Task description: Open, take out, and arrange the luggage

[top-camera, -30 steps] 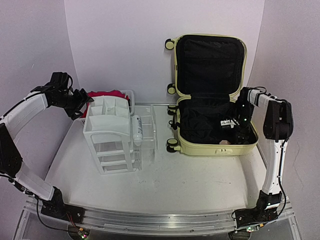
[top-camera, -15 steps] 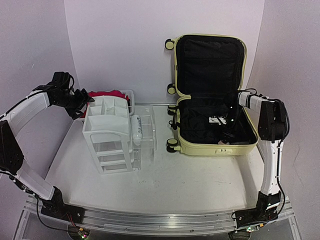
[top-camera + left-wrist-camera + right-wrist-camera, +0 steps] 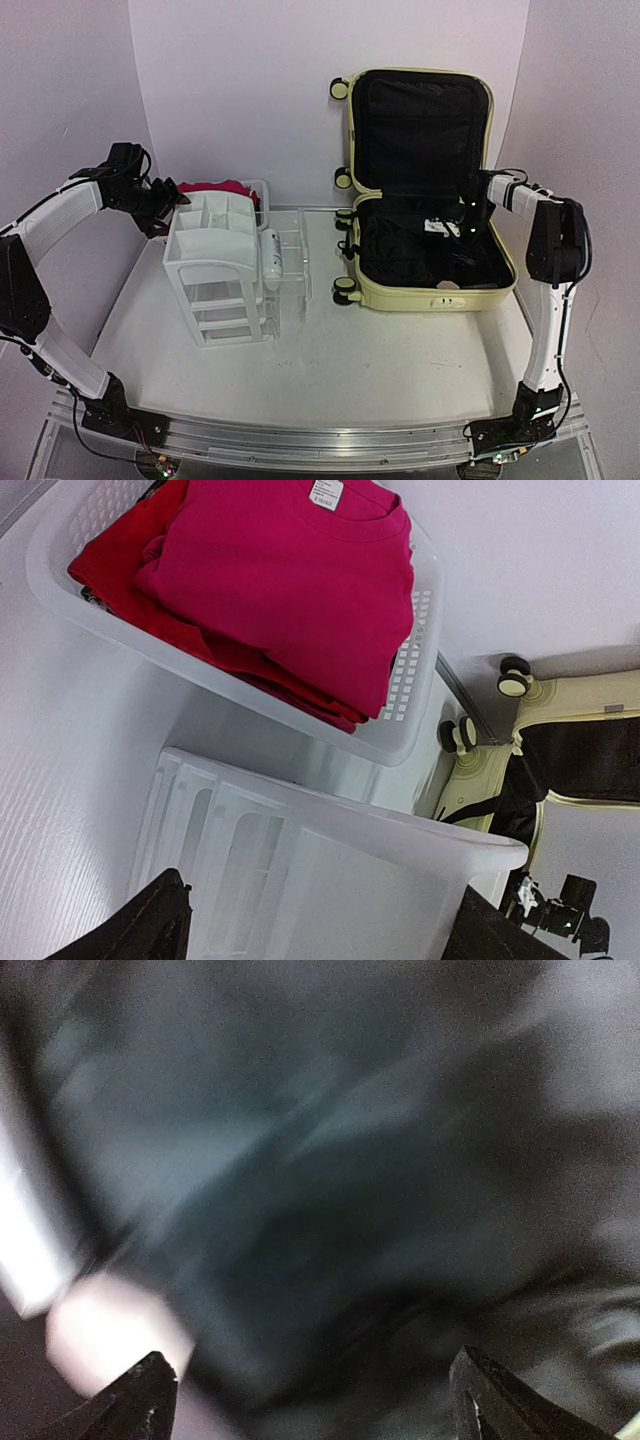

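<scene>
Pale yellow luggage, lid upright, right pincer agape inside.

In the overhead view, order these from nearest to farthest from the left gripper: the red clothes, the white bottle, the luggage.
From the left gripper:
1. The red clothes, right beside it.
2. The white bottle, on the far side of the drawer organiser.
3. The luggage, at the far right.

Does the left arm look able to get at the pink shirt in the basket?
Likely yes: the left end effector is open near the basket, and the pink shirt lies uncovered on top.
</scene>
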`<action>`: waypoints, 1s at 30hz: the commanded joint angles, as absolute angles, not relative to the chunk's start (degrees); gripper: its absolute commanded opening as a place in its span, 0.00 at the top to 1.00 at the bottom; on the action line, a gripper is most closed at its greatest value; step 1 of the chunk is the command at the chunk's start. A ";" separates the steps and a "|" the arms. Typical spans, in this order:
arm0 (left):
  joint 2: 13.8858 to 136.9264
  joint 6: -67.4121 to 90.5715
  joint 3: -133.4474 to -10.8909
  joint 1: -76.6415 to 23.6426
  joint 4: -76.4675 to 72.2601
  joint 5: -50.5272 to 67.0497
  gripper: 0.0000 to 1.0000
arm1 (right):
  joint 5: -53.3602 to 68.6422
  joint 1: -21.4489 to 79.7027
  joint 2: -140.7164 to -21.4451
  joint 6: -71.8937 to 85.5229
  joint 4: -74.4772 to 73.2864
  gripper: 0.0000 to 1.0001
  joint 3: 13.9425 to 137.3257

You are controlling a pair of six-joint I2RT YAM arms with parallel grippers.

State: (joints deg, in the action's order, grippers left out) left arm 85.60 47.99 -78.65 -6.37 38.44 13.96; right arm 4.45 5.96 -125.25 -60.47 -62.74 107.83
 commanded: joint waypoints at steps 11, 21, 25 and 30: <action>86.10 48.26 -78.23 -5.71 41.57 11.77 0.19 | 15.65 6.95 -123.57 -70.95 -77.56 0.02 101.52; 87.19 47.89 -78.92 -6.22 40.80 11.78 0.20 | -2.46 11.91 -125.18 -60.06 -39.83 0.02 95.42; 87.28 48.10 -78.71 -6.74 40.64 11.80 0.20 | -4.60 12.21 -127.28 -51.96 -34.83 0.02 102.22; 87.37 48.10 -78.57 -6.77 40.53 11.77 0.20 | 0.55 12.17 -126.48 -49.96 -34.68 0.02 104.99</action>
State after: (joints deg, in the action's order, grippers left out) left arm 86.32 48.03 -78.30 -7.07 38.11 13.93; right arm 0.25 13.06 -127.76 -55.57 -53.67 99.68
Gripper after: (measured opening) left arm 0.798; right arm 0.983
